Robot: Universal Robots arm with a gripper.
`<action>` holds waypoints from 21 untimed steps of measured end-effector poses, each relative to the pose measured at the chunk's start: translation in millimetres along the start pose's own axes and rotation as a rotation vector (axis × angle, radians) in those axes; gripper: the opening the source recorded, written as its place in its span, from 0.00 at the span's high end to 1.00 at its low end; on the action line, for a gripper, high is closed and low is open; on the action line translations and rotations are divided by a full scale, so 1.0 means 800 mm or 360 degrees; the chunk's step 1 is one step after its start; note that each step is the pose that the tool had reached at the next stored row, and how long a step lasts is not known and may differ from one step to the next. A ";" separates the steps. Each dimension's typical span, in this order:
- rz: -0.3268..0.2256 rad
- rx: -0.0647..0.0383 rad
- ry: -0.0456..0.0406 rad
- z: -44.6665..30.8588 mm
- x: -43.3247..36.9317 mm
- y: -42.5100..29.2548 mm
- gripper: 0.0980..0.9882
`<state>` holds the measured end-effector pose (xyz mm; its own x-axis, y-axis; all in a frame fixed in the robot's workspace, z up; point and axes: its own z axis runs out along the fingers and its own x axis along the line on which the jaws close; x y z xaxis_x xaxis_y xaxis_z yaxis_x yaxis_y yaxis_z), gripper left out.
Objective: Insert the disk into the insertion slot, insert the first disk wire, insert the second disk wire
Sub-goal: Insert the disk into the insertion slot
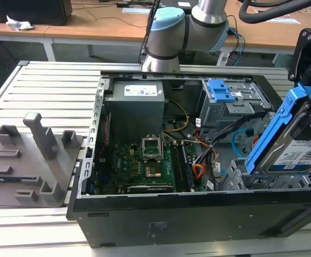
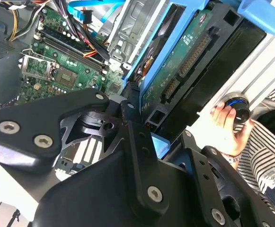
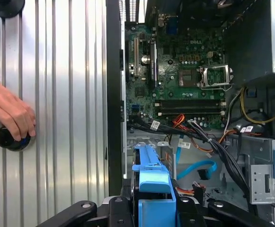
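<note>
The disk (image 1: 297, 152), a silver drive with a white label in a bright blue carrier, hangs tilted above the open computer case at the exterior view's right. My black gripper (image 1: 306, 93) is shut on its upper end. Its green circuit side (image 2: 184, 61) faces the second wrist camera; the blue carrier (image 3: 154, 182) sits between my fingers (image 3: 116, 208) in the first wrist view. The insertion slot (image 1: 233, 179), a low grey cage, lies just below the disk. The light-blue second disk wire (image 3: 196, 168) (image 1: 242, 136) curls beside it. A red-and-dark wire with a black plug (image 3: 196, 190), apparently the first disk wire, lies close by.
A taller grey cage with a blue clip (image 1: 224, 99) stands behind the slot. The green motherboard (image 1: 144, 166) fills the case floor. A person's hand (image 3: 9, 116) (image 2: 225, 124) rests on a black knob on the ribbed table. Grey fixtures (image 1: 32, 155) stand at the exterior view's left.
</note>
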<state>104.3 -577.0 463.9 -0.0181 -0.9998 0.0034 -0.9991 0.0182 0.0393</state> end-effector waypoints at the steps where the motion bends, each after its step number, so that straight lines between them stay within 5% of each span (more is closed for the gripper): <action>1: 0.0000 0.0000 0.0000 0.0023 0.000 -0.0001 0.70; 9: 0.0000 0.0000 0.0000 0.0182 -0.002 -0.0007 0.70; 18: -0.0003 0.0000 0.0001 0.0224 -0.039 -0.0068 0.70; 21: -0.0003 0.0000 0.0001 0.0278 -0.042 -0.0100 0.70</action>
<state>112.1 -543.9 441.2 -0.0163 -0.9999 0.0042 -0.9991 0.0164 0.0393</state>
